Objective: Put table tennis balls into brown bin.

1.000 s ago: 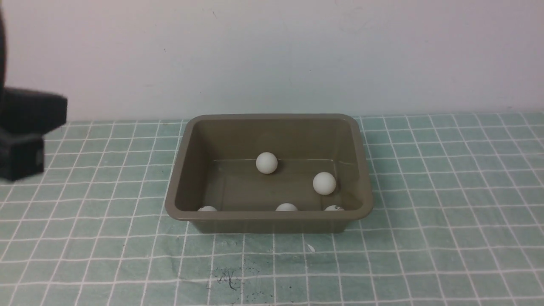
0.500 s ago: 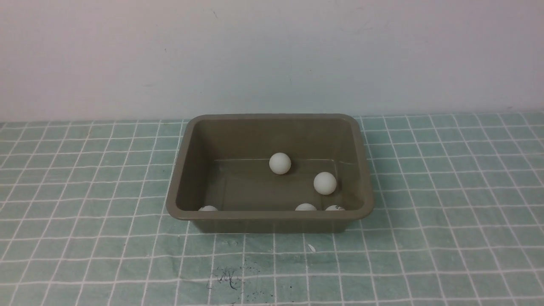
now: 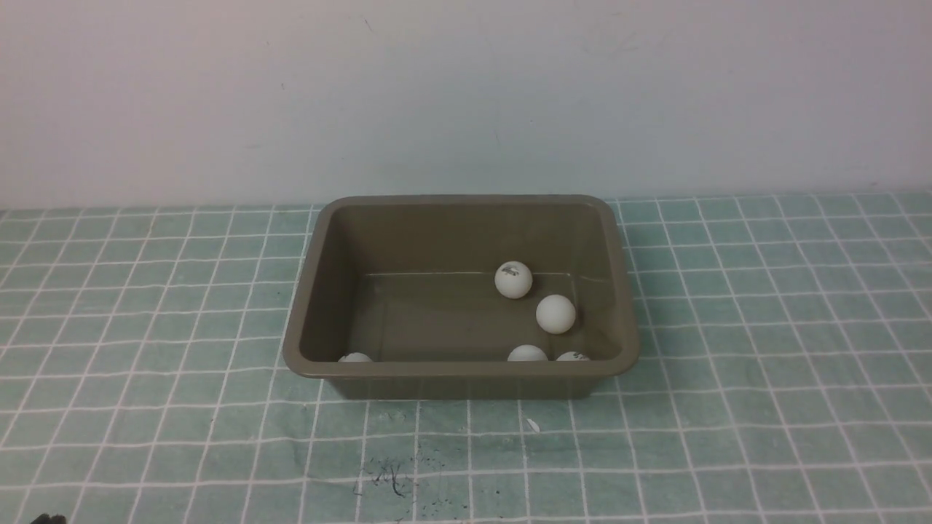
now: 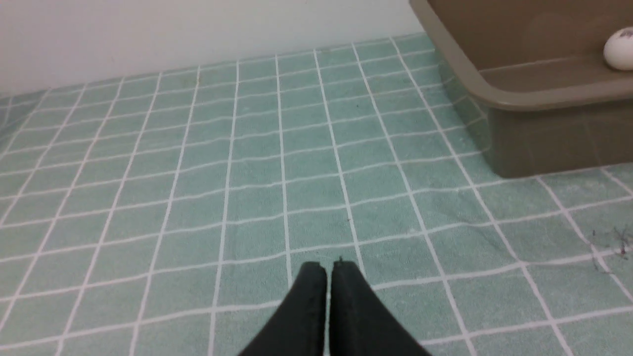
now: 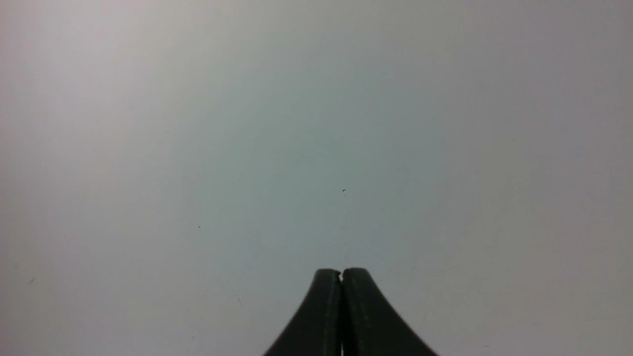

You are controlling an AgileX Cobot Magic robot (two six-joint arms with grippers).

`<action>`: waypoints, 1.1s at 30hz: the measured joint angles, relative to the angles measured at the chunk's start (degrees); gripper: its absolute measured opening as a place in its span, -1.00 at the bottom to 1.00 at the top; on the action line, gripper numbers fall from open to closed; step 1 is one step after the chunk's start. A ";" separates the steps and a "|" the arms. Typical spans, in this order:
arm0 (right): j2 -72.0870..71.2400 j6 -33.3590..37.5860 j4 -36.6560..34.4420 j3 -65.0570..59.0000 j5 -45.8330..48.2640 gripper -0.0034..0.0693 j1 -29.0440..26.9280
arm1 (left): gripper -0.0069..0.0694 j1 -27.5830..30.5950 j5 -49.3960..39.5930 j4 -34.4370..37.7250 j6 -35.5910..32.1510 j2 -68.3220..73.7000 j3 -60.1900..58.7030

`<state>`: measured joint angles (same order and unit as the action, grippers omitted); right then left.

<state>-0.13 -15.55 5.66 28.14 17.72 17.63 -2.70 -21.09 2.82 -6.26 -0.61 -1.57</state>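
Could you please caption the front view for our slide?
Five white balls inside the brown bin, on a green grid-patterned surface.

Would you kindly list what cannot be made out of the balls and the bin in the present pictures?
- Leftmost ball's lower part: front view, hidden by the near wall of the brown bin.
- Lower parts of the two nearest right-hand balls: front view, same wall.
- Logo wording on the farthest ball: front view, too small.
- Bin's far right end: left wrist view, cut off by the picture's edge.
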 joint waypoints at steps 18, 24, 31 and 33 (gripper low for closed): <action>0.00 0.00 0.00 0.00 0.00 -0.94 0.00 | -0.83 0.00 -0.38 0.00 0.00 0.00 0.05; 0.00 0.00 0.00 0.00 0.00 -0.94 0.00 | -0.83 0.00 -0.44 0.00 0.00 0.00 0.05; 0.00 4.50 0.82 -3.35 -0.24 -0.94 0.00 | -0.83 0.00 -0.44 0.00 0.00 0.00 0.05; 0.06 9.26 -0.72 -7.23 -0.09 -0.94 0.00 | -0.83 0.00 -0.44 0.00 0.00 0.00 0.05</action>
<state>-0.07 -6.29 4.93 20.91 17.64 17.63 -2.70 -21.53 2.82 -6.26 -0.61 -1.52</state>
